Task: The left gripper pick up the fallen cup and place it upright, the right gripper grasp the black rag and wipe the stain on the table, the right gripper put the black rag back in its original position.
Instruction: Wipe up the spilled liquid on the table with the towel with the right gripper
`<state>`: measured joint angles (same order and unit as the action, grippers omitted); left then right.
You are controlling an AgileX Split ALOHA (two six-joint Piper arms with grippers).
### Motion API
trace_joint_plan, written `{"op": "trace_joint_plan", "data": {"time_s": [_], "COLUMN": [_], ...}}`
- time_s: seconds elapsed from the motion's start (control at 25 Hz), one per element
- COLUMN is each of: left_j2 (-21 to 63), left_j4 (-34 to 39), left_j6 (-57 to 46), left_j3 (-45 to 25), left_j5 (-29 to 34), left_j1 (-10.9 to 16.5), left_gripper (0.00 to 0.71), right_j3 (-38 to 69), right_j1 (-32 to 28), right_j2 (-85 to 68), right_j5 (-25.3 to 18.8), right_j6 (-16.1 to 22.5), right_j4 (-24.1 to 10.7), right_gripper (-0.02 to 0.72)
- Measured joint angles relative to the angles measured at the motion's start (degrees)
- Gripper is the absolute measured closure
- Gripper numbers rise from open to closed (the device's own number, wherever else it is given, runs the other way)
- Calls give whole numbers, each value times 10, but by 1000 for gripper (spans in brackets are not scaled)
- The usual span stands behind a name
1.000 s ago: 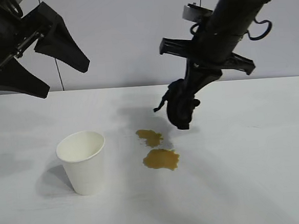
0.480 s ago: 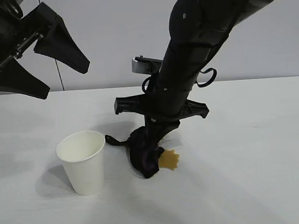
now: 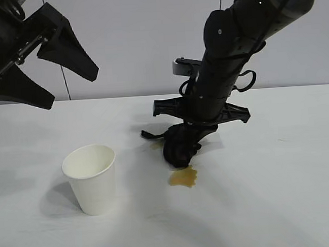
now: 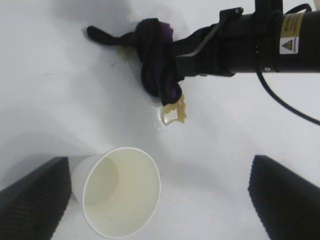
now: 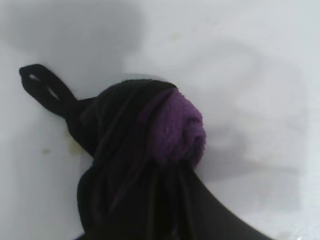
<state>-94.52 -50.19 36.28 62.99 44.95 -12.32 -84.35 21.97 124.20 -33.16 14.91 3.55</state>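
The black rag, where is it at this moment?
In the exterior view the black rag is near the table's centre, pressed down by the right tool, just behind the stain and right of the upright cup.

Black jointed right arm (image 3: 232, 45), yellow warning label, black cable loops, broad wedge-shaped left fingers (image 3: 69, 51)
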Motion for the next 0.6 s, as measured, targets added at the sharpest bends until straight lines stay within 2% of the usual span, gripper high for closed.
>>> {"op": "trace_joint_plan", "data": {"time_s": [0.16,0.4,0.6], "left_j2": [0,0,0], "left_j4": [0,1,1], "left_j6": [0,0,0], "left_j3": [0,0,0], "left_j5": [-1,-5,-9], "left_j1": [0,0,0], "left_gripper": [17,17,17], "right_j3": [5,9,25], "right_j1": [0,32,83], "right_j2": [-20,-28,-28], "right_j5": [-42,-80,-68], "right_j6": [-42,-80,-86], "right_j4": [38,36,29], "right_gripper": [663,663,663]}}
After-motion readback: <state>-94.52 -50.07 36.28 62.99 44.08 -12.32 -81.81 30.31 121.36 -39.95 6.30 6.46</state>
